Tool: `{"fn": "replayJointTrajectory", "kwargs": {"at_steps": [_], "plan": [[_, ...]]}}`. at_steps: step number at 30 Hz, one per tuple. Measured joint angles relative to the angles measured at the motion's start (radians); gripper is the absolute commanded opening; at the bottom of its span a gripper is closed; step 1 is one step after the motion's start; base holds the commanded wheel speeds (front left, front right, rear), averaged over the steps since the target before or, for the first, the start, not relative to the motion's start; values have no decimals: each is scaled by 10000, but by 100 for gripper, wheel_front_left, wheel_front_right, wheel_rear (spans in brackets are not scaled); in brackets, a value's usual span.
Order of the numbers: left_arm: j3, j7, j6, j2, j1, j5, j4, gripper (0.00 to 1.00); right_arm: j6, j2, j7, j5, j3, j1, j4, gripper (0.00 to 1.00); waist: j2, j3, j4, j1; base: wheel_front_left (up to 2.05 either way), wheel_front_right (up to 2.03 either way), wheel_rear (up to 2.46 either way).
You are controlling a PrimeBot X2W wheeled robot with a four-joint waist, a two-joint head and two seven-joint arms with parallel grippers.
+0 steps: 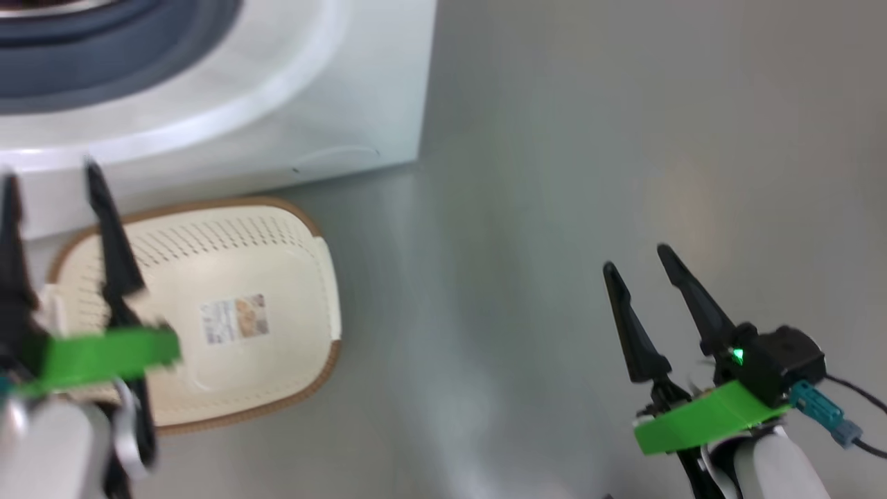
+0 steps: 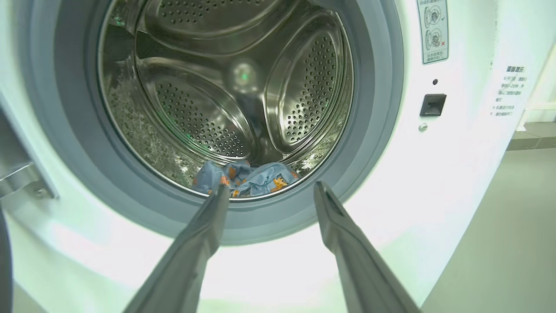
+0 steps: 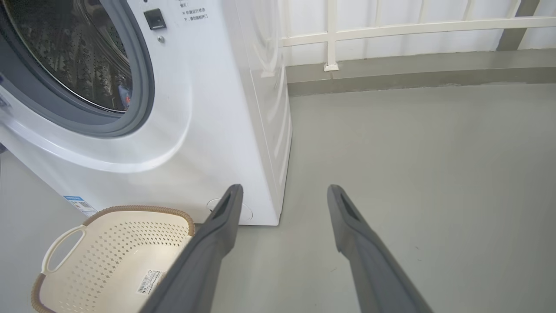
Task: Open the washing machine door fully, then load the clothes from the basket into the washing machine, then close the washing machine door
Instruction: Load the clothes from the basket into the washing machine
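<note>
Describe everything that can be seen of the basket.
The basket is a cream-white plastic tub, a rounded rectangle with rows of small holes in its walls, a brown woven-look rim and a loop handle at the side. It is empty but for a paper label on its bottom. It stands upright on the grey floor, close in front of the washing machine; whether they touch is unclear.

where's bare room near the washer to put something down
Broad bare floor right of the washing machine, out to the railing. The basket is bare inside except its label. Tight: the strip between basket and machine front; the clothes lie low in the drum.
</note>
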Motion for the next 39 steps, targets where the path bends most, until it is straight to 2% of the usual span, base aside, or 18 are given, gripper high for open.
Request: {"fn": "replayJointTrajectory", "kwargs": {"at_steps": [7, 16, 29, 39], "plan": [[-552, -15, 372, -422, 1987, 36, -895, 100, 0, 2, 397, -245, -301, 858, -307, 100, 0, -992, 444, -1, 0, 0, 0], [-1206, 163, 385, -637, 3715, -159, -955, 100, 0, -23, 876, -554, -585, 1776, -663, 100, 0, -2293, 965, -1, 0, 0, 0], [-1969, 546, 201, -650, 4318, -161, -796, 100, 0, 35, 1396, -769, -663, 2764, -1225, 100, 0, -3943, 1618, -1, 0, 0, 0], [-2029, 594, 209, -591, 4677, -182, -790, 100, 0, 100, 1582, -771, -639, 3201, -1532, 100, 0, -4685, 1777, -1, 0, 0, 0]]}}
